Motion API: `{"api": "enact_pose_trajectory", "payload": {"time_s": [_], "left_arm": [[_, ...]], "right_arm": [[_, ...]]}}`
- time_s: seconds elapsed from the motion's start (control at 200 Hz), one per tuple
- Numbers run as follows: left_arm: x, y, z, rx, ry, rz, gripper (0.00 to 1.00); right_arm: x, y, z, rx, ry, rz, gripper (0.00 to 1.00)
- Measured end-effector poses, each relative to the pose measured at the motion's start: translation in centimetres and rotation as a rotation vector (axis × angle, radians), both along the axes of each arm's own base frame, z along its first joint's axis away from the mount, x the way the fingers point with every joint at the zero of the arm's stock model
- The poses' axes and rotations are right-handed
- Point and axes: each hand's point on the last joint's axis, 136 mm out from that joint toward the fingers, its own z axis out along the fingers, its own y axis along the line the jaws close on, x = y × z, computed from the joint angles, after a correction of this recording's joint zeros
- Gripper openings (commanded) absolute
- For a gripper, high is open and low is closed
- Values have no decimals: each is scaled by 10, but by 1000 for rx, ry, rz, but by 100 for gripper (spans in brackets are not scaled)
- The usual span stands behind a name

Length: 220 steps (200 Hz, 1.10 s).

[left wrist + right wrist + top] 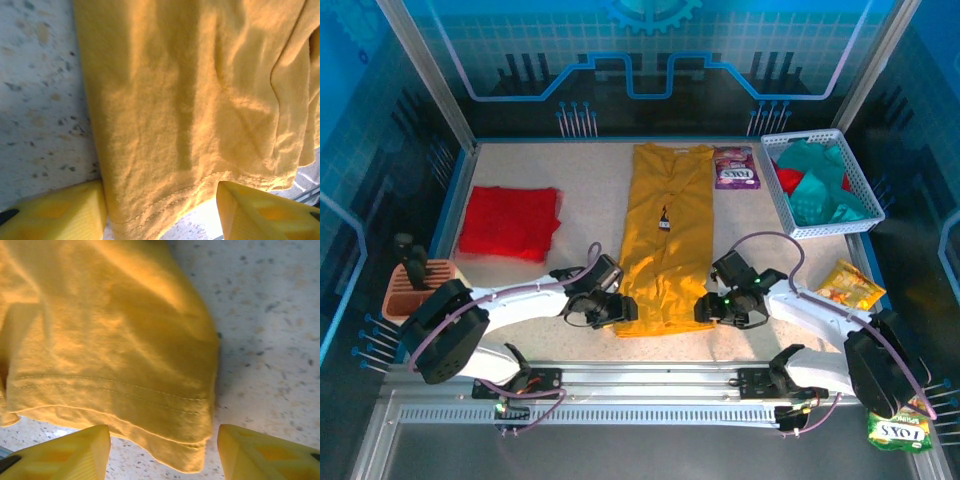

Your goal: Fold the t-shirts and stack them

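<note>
Two sets of jaws standing released, nothing pinched yet: left jaws straddling near-left hem corner, right jaws straddling near-right corner of long mustard-yellow cloth t-shirt (665, 230), lying lengthwise on mid-counter (580, 190). Likely step: taking hold of hem for fold. Next move is calling for clamping both corners evenly, then carrying hem toward collar.

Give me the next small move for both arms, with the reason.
The left pincer and right pincer stand open, each straddling a near hem corner of the yellow tee, which lies folded into a long strip. So probably shut both on the hem, ready to lift it for the next fold.
</note>
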Motion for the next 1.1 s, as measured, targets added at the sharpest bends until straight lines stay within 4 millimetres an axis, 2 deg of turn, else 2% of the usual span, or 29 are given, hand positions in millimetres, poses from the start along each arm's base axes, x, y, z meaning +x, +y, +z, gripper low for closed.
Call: {"api": "enact_pose_trajectory", "payload": {"time_s": [0.1, 0.18, 0.33, 0.41, 0.525, 0.665, 0.906, 1.101], "left_arm": [[-3, -2, -2, -2, 9, 5, 54], [-4, -1, -5, 4, 20, 21, 48], [-5, 5, -9, 27, 29, 46, 32], [-6, 7, -11, 38, 33, 62, 25], [-9, 8, -11, 44, 27, 64, 13], [-19, -1, -10, 22, 20, 39, 0], [-65, -9, -5, 4, 72, -15, 0], [-81, -12, 10, -20, 78, -6, 0]], "right_arm": [[2, 4, -3, 12, -2, -12, 43], [1, 4, -7, 17, 2, -21, 31], [0, 4, -10, 26, 9, -49, 12], [-4, 4, -9, 29, 9, -53, 8], [-10, 1, -4, 40, 7, -78, 4], [-23, -4, 0, 55, 18, -117, 3], [-55, -13, 2, 15, 81, -138, 0], [-70, -19, 14, 28, 68, -176, 0]]}}
